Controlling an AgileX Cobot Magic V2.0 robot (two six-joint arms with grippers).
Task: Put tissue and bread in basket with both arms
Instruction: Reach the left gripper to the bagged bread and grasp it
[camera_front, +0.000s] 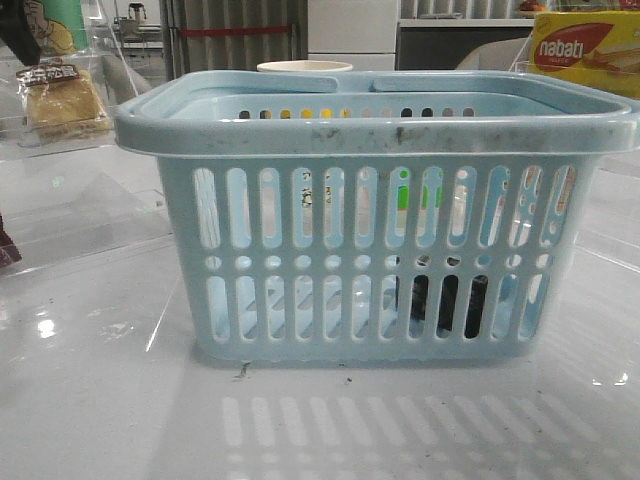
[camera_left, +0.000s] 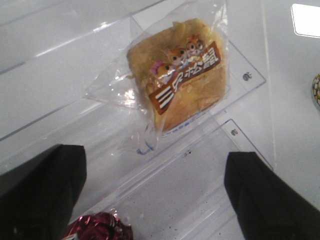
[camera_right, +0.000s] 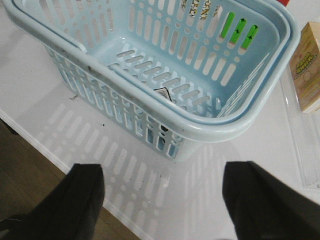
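Front view puts the basket (camera_front: 375, 215) before you mid-table, with the tissue (camera_front: 440, 305) inside low at its near right. Your bread (camera_front: 62, 100) lies far left. Left gripper (camera_left: 155, 195) and right gripper (camera_right: 162, 200) gape wide, empty.

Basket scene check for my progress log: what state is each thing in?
basket: upright, handles folded down.
tissue: inside the basket, on its floor.
bread: wrapped, lying outside the basket, ungrasped.
left end effector: open, empty, above the bread.
right end effector: open, empty, outside the basket.
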